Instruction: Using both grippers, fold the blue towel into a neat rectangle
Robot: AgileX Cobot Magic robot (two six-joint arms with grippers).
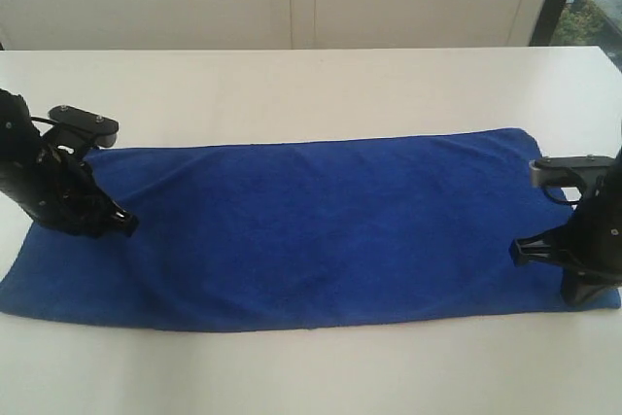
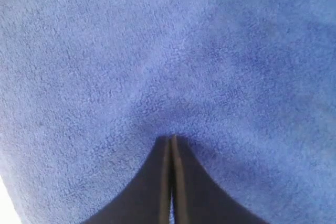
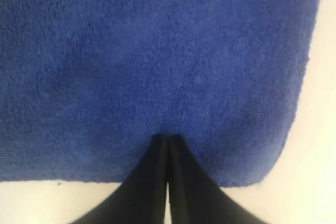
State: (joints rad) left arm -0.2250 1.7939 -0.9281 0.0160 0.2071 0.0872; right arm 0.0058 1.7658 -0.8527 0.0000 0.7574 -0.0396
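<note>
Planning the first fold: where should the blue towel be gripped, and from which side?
Probably the corners of its short ends, from outside each end. The blue towel lies flat, ends under the left gripper and right gripper, so only edges give a lip.

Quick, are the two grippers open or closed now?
Left gripper: closed, tips against the deep blue rectangular microfibre towel.
Right gripper: closed, tips against that towel.
</note>
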